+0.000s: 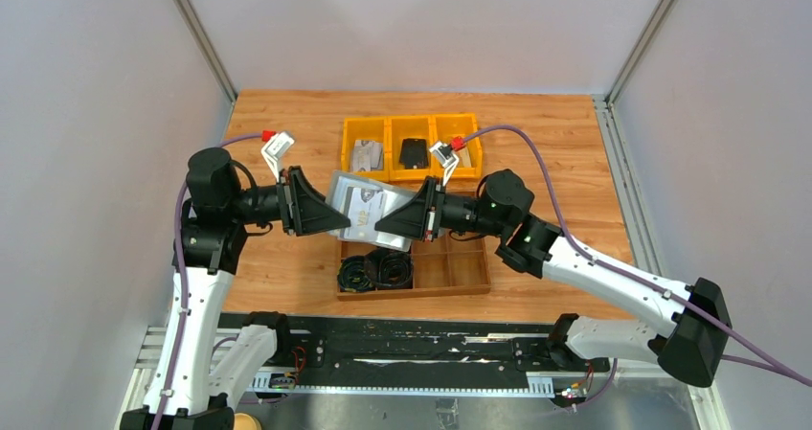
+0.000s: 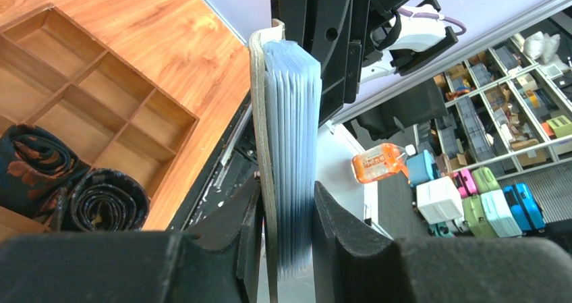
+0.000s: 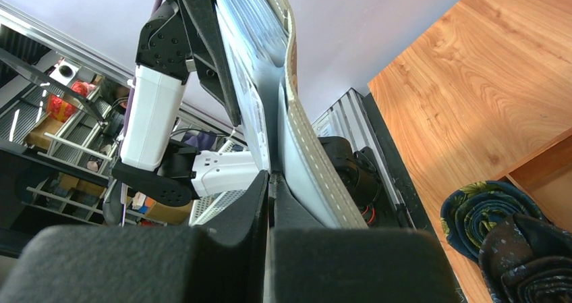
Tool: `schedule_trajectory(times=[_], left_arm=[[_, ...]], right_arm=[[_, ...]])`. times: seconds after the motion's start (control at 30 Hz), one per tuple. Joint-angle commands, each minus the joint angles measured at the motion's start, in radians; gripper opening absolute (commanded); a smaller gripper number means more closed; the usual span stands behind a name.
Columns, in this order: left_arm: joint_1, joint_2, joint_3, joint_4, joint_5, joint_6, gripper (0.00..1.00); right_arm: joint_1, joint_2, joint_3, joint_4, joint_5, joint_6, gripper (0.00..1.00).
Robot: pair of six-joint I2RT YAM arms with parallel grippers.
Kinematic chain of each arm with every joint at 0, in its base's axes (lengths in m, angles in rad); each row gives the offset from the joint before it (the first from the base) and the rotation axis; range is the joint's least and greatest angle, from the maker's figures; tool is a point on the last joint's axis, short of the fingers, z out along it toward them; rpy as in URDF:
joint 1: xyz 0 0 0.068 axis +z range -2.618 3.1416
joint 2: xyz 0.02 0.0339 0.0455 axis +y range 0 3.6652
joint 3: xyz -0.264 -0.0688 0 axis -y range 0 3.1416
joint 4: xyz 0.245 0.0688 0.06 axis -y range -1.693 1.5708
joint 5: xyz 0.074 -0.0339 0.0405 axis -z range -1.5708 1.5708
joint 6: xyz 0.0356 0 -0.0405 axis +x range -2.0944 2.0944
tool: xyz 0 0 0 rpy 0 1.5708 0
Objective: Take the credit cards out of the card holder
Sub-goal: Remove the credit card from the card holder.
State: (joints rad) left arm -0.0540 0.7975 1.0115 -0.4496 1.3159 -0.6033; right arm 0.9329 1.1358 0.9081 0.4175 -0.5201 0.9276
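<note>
Nearest the lens in the top view, the black base rail (image 1: pixel 402 353) lies on the near side of the wooden tray (image 1: pixel 450 275), and 2 arms reach in over that tray from either side. Above the tray's far edge, lifted off the table, the card holder (image 1: pixel 343 189) is held open between the left gripper (image 1: pixel 343 221) and the right gripper (image 1: pixel 380 227). A pale printed face shows inside it, probably 1 of the credit cards (image 1: pixel 365 212). Beyond the tray stand 3 yellow bins (image 1: pixel 428 117); the leftmost holds flat greyish cards. 2 dark rolls (image 1: pixel 373 272) sit in the tray's left compartments. In the left wrist view the left gripper's fingers (image 2: pixel 229 235) press on both faces of the holder, the grey cover on 1 side and a thick fan of bluish clear sleeves on the other, so it pinches the whole stack. In the right wrist view the right gripper's jaws are closed tight on 1 thin leaf at the holder's edge; sleeve or card, I cannot tell. My reading is that the work is well along: the holder is up and spread, several cards are already out in the yellow bins, and at least 1 has yet to be drawn from its sleeve.
</note>
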Motion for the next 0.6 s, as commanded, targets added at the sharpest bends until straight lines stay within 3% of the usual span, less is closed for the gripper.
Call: schedule_trajectory(times=[0.0, 0.13, 0.23, 0.3, 0.57], left_arm=[[-0.004, -0.017, 0.033, 0.064, 0.012, -0.047, 0.23], [-0.005, -0.022, 0.015, 0.117, -0.012, -0.096, 0.1], [-0.004, -0.027, 0.011, 0.125, -0.024, -0.104, 0.04], [-0.004, -0.031, 0.011, 0.126, -0.025, -0.105, 0.03], [-0.004, -0.032, 0.011, 0.125, -0.029, -0.091, 0.03]], right_arm=[[-0.016, 0.0, -0.009, 0.052, 0.0, 0.01, 0.01], [-0.016, 0.035, 0.026, 0.086, -0.016, 0.039, 0.29], [-0.016, 0.057, 0.035, 0.128, -0.018, 0.064, 0.38], [-0.016, 0.07, 0.042, 0.141, -0.02, 0.078, 0.35], [-0.053, 0.042, 0.002, 0.202, -0.02, 0.133, 0.05]])
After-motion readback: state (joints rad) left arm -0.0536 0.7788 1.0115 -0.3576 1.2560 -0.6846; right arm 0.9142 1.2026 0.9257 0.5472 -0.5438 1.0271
